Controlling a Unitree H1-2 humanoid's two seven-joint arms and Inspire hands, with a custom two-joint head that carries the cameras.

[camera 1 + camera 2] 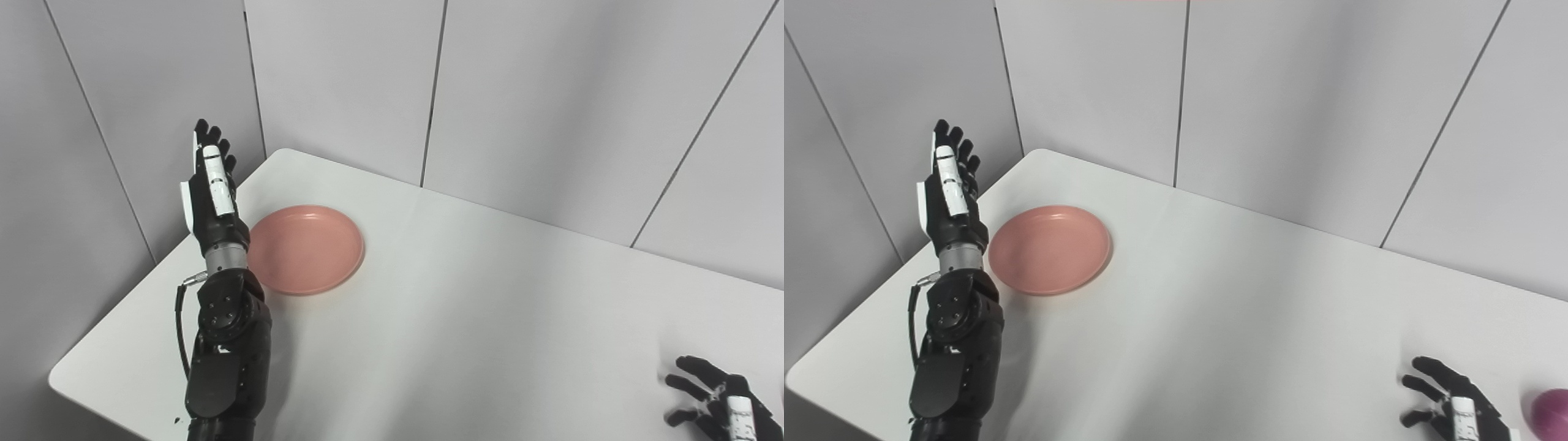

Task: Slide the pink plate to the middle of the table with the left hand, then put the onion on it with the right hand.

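The pink plate [305, 248] lies empty on the left part of the white table [465, 318]. My left hand [211, 187] is open, fingers stretched out and pointing away from me, raised just left of the plate's left rim. It holds nothing. My right hand [1448, 401] is open with fingers spread, low over the table at the bottom right. The purple onion [1549, 413] sits at the right edge of the right eye view, just right of that hand and apart from it. Only a thin sliver of the onion shows in the left eye view.
Grey wall panels [343, 79] stand behind the table and along its left side, close to my left hand. The table's left corner [61, 380] is rounded, near my left forearm [226, 349].
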